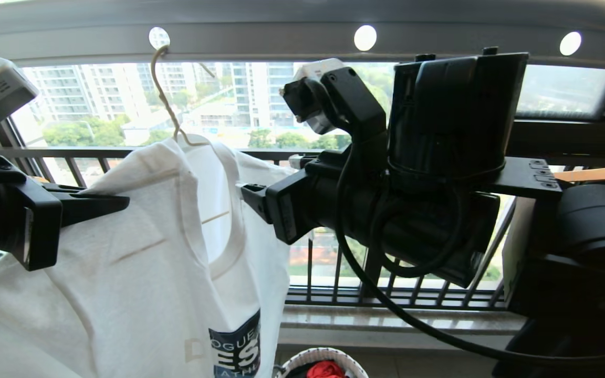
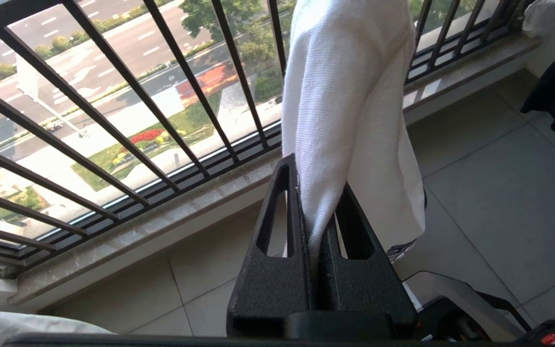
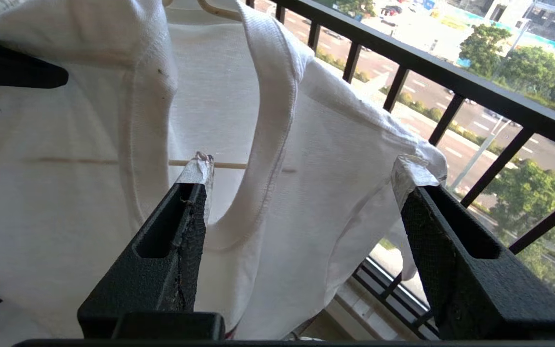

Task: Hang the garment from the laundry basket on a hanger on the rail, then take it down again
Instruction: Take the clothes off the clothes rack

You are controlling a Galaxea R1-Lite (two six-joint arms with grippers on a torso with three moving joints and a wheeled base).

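Two grippers were in view at the balcony window. Left gripper (image 2: 313, 212): fingers together, clamped on a fold of the white T-shirt (image 1: 139, 252); in the head view it came in from the left edge at shoulder height of the shirt. Right gripper (image 3: 301, 178): fingers (image 3: 176, 231) spread wide, nothing between them but air, pointing at the collar and right shoulder region of the shirt. One taped fingertip sat in front of the neck opening, the other beside the sleeve edge; contact with the cloth could not be judged.

T-shirt was draped on the thin cream wire hanger (image 1: 165, 100), whose hook sat in a round hole of the grey overhead rail (image 1: 260, 37). Hanger's lower bar showed through the neck opening in the right wrist view. Shirt hung unevenly, the left-held part pulled outward. Navy-and-white logo print was visible low on the front.

Laundry basket (image 1: 302, 359) stood on the floor below, at the bottom edge of the head view, with a red cloth (image 1: 326, 369) inside. Black balcony railing (image 1: 334, 273) ran behind the shirt. A wooden hanger (image 1: 604, 170) tip showed at the right edge, well apart from the shirt
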